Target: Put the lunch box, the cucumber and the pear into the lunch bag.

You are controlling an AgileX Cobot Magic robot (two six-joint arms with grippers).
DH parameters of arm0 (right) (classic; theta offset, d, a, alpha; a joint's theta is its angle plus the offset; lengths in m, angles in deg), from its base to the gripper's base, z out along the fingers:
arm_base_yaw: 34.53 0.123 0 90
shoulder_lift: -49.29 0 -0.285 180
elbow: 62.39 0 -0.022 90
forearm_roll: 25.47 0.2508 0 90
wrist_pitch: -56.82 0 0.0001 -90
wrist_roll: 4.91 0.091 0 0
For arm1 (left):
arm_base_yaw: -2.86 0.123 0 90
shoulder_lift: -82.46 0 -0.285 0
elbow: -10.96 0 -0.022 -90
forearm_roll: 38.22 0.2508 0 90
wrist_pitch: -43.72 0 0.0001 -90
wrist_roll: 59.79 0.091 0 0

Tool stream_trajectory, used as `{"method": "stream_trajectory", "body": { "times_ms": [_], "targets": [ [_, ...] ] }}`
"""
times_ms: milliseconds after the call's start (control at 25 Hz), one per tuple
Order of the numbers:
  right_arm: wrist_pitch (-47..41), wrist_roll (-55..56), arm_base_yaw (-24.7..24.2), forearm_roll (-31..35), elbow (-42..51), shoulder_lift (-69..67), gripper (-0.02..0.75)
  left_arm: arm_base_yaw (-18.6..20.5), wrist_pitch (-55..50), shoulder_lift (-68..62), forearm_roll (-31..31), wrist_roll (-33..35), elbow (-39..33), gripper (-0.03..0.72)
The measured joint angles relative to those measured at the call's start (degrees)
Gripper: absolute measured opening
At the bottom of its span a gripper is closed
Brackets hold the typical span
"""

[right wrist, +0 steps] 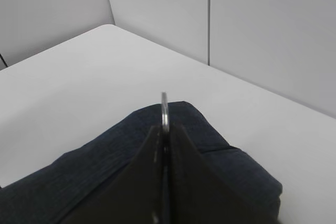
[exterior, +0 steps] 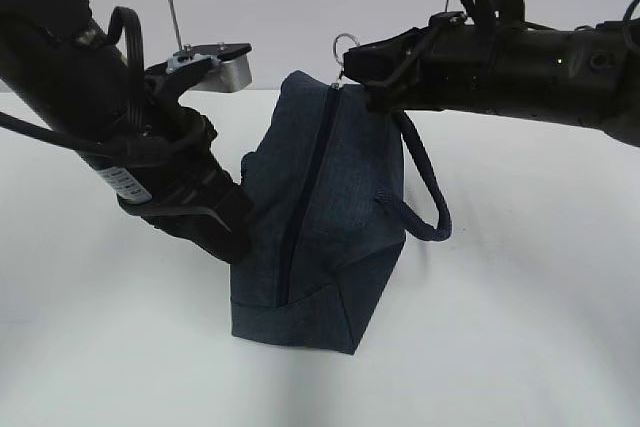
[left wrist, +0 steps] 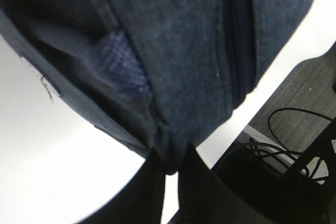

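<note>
Lunch bag (exterior: 320,217) stands tilted on the white table (exterior: 520,327), zipper closed; its contents can't be seen. Left gripper (left wrist: 170,169) is pinched tight on fabric at bag's left side, tips in front of bag in ext. view. Right gripper (right wrist: 165,145) is clamped on the ring pull (right wrist: 165,109) at bag's top. Handle (exterior: 425,192) hangs off bag's right side.

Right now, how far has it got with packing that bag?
Apparently near the end. No lunch box, cucumber or pear shows on the table, though the contents are hidden. The lunch bag has its zipper closed. The left gripper pinches one bag end; the right gripper grips the zipper's ring pull. Only letting go seems left.
</note>
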Motion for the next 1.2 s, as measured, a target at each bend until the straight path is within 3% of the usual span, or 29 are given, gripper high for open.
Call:
{"method": "stream_trajectory", "body": {
  "times_ms": [240, 560, 1200],
  "targets": [
    [4.3, 15.8, -2.9, -13.2, -4.7, -3.7, 0.000, 0.0, -0.4, 0.0, 0.1, 0.0, 0.0, 0.003],
    [11.0, 31.1, -6.3, -24.8, -10.4, -7.6, 0.000, 0.0, -0.5, 0.0, 0.2, 0.0, 0.0, 0.003],
    [11.4, 39.8, -9.4, -29.8, -22.9, -18.0, 0.000, 0.0, -0.6, 0.0, 0.2, 0.0, 0.0, 0.003]
  ]
}}
